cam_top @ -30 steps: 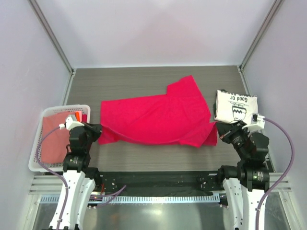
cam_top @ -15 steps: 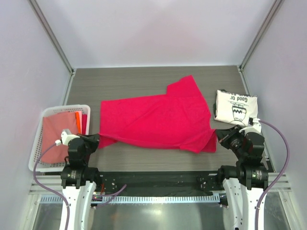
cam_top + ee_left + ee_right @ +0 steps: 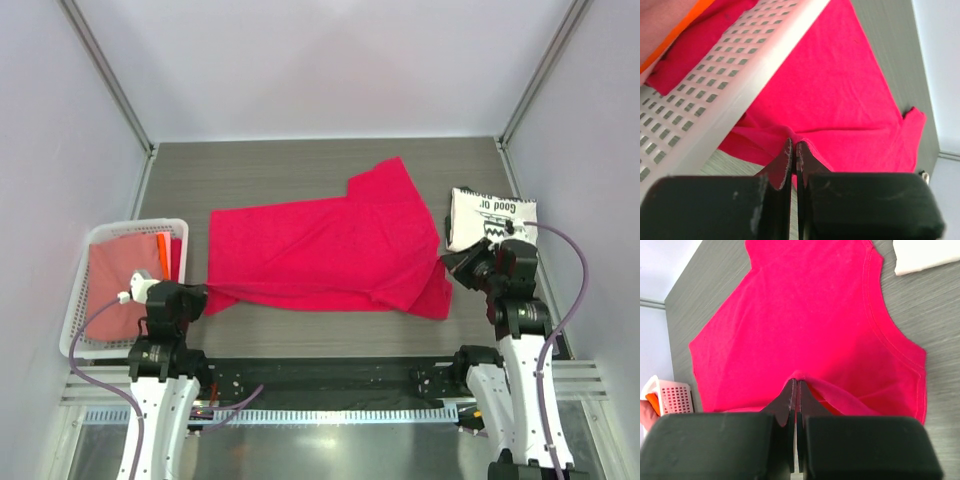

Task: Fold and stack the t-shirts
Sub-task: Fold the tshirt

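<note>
Folding of the crimson-pink t-shirt (image 3: 320, 250) looks to be the step in hand. It lies spread across the middle of the worktop (image 3: 270, 170), one sleeve reaching toward the far edge. Each arm grips a corner of its near hem. The left pincer (image 3: 793, 150) is clenched on a pinch of crimson cloth close to the near-left corner, just beside the white lattice basket (image 3: 140, 224). The right pincer (image 3: 796, 385) is clenched on a raised fold of the same cloth toward the right edge. The next move probably calls for both arms to lower the near hem and let go of it. By count, there are two t-shirts on the worktop: the crimson one and a cream printed t-shirt (image 3: 490, 225), already folded, by the right edge. There are two pincers and one basket, which holds more pinkish cloth I cannot identify.
</note>
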### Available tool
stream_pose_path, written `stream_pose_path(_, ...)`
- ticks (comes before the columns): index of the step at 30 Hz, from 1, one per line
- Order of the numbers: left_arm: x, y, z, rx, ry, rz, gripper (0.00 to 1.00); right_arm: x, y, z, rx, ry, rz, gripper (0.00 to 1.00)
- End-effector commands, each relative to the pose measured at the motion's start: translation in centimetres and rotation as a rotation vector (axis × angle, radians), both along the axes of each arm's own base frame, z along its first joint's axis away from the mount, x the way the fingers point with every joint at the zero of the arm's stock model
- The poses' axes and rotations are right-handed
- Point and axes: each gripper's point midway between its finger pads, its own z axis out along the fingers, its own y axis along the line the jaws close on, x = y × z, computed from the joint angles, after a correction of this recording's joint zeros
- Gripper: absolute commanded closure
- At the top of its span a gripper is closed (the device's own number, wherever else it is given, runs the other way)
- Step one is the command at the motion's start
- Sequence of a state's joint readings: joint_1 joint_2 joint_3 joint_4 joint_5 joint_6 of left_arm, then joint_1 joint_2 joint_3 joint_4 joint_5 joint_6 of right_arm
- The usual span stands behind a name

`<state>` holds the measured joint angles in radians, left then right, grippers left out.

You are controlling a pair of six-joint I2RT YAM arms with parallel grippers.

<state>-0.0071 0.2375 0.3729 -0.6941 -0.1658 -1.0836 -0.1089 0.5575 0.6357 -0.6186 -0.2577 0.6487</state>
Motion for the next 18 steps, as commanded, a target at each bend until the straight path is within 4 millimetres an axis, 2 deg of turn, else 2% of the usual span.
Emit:
stream_pose_path(1, 0.2, 1.0, 0.1, 0.032, 0.02, 0.046, 1.0, 2.8, -0.1, 3.2, -0.014, -0.105, 0.023, 0.99)
stream_pose_path(5, -0.1, 1.8, -0.6, 0.054, 0.082, 0.087, 1.0, 4.8, 0.0, 4.3, -0.015, -0.108, 0.047, 0.99)
stream_pose_path(7, -0.1, 1.9, -0.8, 0.059, 0.093, 0.088, 1.0, 5.8, -0.1, 4.4, -0.016, -0.095, 0.054, 0.99)
stream_pose_path(8, -0.1, 1.9, -0.9, 0.061, 0.1, 0.09, 1.0, 6.2, -0.1, 5.1, -0.02, -0.106, 0.057, 0.99)
stream_pose_path(11, -0.1, 1.9, -1.2, 0.057, 0.104, 0.089, 1.0, 7.6, -0.1, 5.8, -0.027, -0.102, 0.071, 0.99)
stream_pose_path(18, 0.1, 1.8, -1.0, 0.081, 0.128, 0.065, 1.0, 10.3, 0.3, 5.0, -0.033, -0.056, 0.126, 0.99)
